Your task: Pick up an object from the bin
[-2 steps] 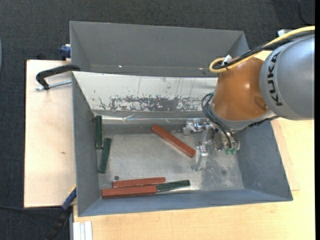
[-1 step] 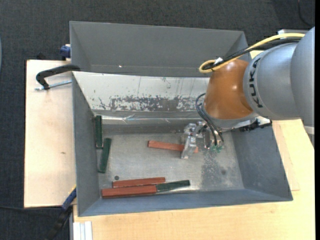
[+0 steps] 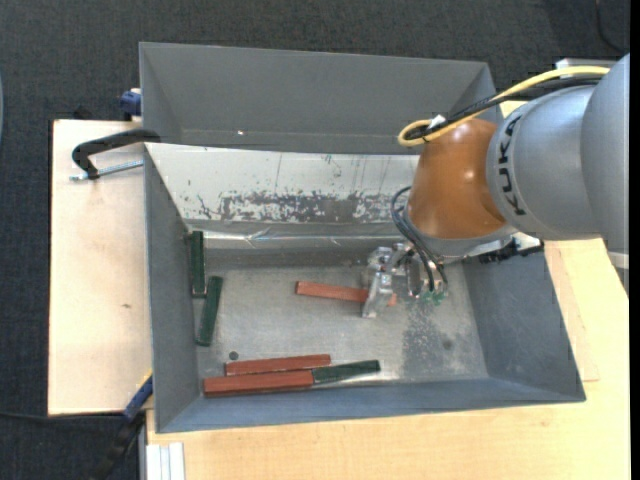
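My gripper (image 3: 377,298) hangs low over the right middle of the bin floor, under the orange wrist cover. Its metal fingers (image 3: 382,280) stand at the right end of a short reddish-brown bar (image 3: 330,291) that lies flat and points left from them. Whether the bar's end sits between the fingers is hidden by the gripper itself. Near the front wall lie two long reddish-brown bars (image 3: 268,375) side by side, with a dark green bar (image 3: 347,371) at their right end.
Two dark green bars (image 3: 203,290) lie against the left wall, one upright along it, one slanted. A small dark speck (image 3: 233,357) sits on the floor near the front left. The arm reaches in from the right, over the bin's right wall.
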`<action>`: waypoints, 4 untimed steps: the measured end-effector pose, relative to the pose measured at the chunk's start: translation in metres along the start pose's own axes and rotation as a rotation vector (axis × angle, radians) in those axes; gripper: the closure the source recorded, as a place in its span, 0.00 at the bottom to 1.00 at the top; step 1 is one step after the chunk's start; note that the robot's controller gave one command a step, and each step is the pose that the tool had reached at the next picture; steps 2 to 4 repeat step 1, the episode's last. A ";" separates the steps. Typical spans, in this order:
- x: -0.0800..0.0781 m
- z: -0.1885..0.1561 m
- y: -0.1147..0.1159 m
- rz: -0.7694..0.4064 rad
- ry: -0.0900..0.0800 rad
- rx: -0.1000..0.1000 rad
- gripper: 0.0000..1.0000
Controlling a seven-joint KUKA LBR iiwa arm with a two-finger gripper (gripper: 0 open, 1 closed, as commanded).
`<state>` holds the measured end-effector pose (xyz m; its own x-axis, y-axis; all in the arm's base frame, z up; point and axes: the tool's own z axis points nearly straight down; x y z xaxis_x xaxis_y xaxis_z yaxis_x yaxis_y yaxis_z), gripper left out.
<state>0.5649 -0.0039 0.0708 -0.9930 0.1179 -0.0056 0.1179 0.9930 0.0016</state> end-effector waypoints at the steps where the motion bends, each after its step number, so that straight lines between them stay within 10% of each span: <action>1: 0.000 -0.144 0.016 -0.031 -0.002 0.000 1.00; 4: 0.000 -0.144 0.016 -0.031 -0.002 0.000 1.00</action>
